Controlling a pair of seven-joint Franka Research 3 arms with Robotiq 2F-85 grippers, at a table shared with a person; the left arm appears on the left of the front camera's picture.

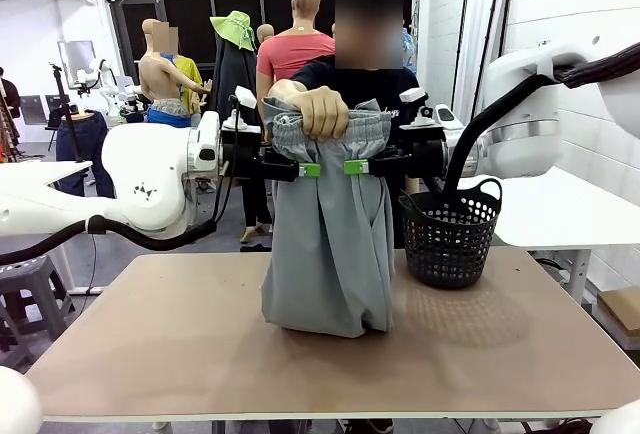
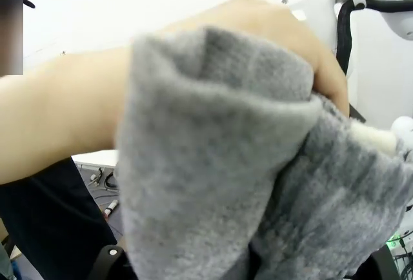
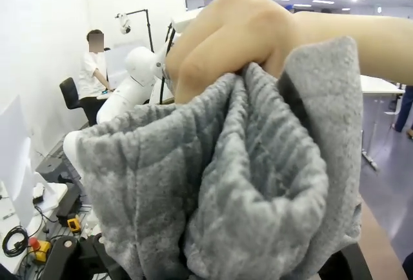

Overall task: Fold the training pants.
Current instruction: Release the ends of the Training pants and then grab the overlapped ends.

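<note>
The light grey training pants (image 1: 330, 254) hang upright from a person's hand (image 1: 322, 111), which bunches the waistband; their lower end rests crumpled on the table (image 1: 150, 354). My left gripper (image 1: 305, 167) and right gripper (image 1: 360, 166) meet at the cloth just under the waistband, one from each side, green pads showing in front. In the left wrist view the grey pants (image 2: 213, 183) lie between the wide-set fingers of the left gripper (image 2: 245, 268), below the hand (image 2: 258, 28). The right wrist view has the pants (image 3: 245, 190) between the spread fingers of the right gripper (image 3: 206, 266). Both grippers are open.
A black mesh basket (image 1: 450, 234) stands on the table just right of the pants, under my right arm. The person stands at the far edge behind the pants. Bare tabletop lies to the left and in front.
</note>
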